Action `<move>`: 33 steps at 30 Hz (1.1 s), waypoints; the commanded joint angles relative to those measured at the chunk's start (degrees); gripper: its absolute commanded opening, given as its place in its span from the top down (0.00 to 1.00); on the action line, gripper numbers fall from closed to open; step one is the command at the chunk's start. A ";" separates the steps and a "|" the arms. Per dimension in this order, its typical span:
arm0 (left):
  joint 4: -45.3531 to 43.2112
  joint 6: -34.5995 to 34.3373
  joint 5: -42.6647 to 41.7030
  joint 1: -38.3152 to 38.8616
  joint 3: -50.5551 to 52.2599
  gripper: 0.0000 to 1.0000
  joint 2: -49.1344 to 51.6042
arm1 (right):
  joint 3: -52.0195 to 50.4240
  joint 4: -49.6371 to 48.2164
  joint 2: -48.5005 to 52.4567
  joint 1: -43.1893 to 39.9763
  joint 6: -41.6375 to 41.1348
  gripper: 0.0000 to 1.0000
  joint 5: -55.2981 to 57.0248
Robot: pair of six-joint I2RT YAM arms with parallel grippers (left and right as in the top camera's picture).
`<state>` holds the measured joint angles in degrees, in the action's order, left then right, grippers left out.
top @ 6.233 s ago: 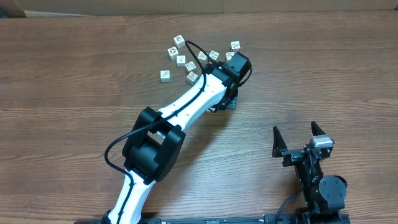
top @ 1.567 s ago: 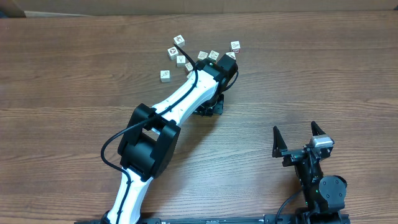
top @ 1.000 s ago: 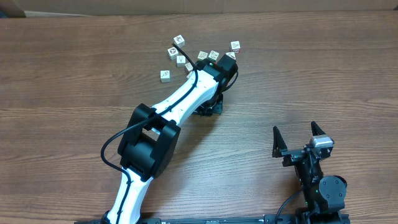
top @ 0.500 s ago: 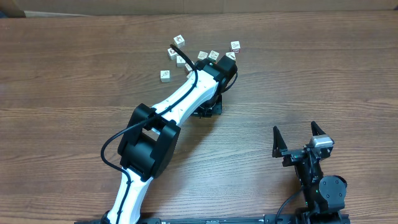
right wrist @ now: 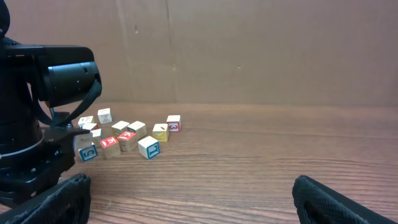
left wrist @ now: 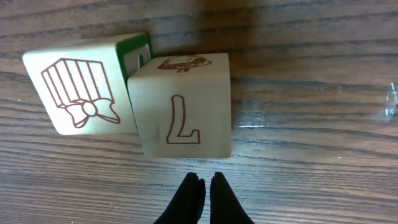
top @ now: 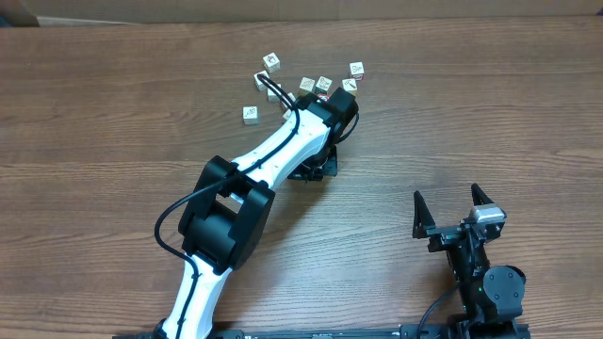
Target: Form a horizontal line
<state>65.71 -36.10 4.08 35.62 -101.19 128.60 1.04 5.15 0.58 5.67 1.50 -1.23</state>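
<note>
Checking the horizontal line (left wrist: pixel 146 109): at this moment it is only a touching pair, the gift cube (left wrist: pixel 81 93) and the L cube (left wrist: pixel 180 118), with a green side face showing at the joint. No full row is visible yet. The pair sits on the table (top: pixel 471 113) toward the middle of the far edge, and the left arm (top: pixel 283 146) hides it from overhead. Its long axis runs side to side across the left wrist view, crosswise to the fingers. The gift cube is skewed a little against its neighbour. The left gripper (left wrist: pixel 204 186) is pinched fully together and holds nothing. The L cube lies straight ahead of the tips, just beside them, and contact cannot be judged. A forward nudge would probably bear on the L cube alone. The right gripper (top: pixel 450 200) is spread wide and empty at the near right edge, well apart, so the left arm is the nearer one. Count: two cubes in the pair. About ten loose cubes (top: pixel 324 84) show overhead around the arm. The right wrist view shows roughly ten, at least three of them red-faced, with the exact number uncertain.
</note>
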 commanded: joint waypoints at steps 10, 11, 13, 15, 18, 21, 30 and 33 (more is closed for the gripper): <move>-1.09 -0.92 2.51 -1.14 0.70 0.96 0.72 | -0.59 -0.35 -0.35 0.22 0.28 0.00 0.07; -1.44 -0.70 2.49 -1.14 0.70 0.96 0.72 | -0.59 -0.35 -0.35 0.22 0.28 0.00 0.04; -1.79 -0.72 2.49 -1.14 0.70 0.96 0.72 | -0.59 -0.35 -0.35 0.22 0.28 0.00 0.04; -1.92 -0.72 2.49 -1.14 0.70 0.96 0.72 | -0.59 -0.35 -0.35 0.22 0.28 0.00 0.04; -1.95 -0.70 2.56 -1.16 0.70 0.96 0.72 | -0.59 -0.35 -0.35 0.22 0.28 0.00 0.07; -2.25 -0.31 2.67 -1.16 0.70 0.96 0.72 | -0.59 -0.35 -0.35 0.22 0.28 0.00 0.04; -2.75 -0.28 4.50 -1.16 0.70 0.96 0.72 | -0.59 -0.35 -0.35 0.22 0.28 0.00 0.07; -2.80 -0.31 4.98 -1.16 0.70 0.96 0.72 | -0.59 -0.35 -0.35 0.22 0.28 0.00 0.04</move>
<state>63.11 -36.07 7.29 34.72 -101.19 128.60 1.04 5.13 0.58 5.67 1.52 -1.23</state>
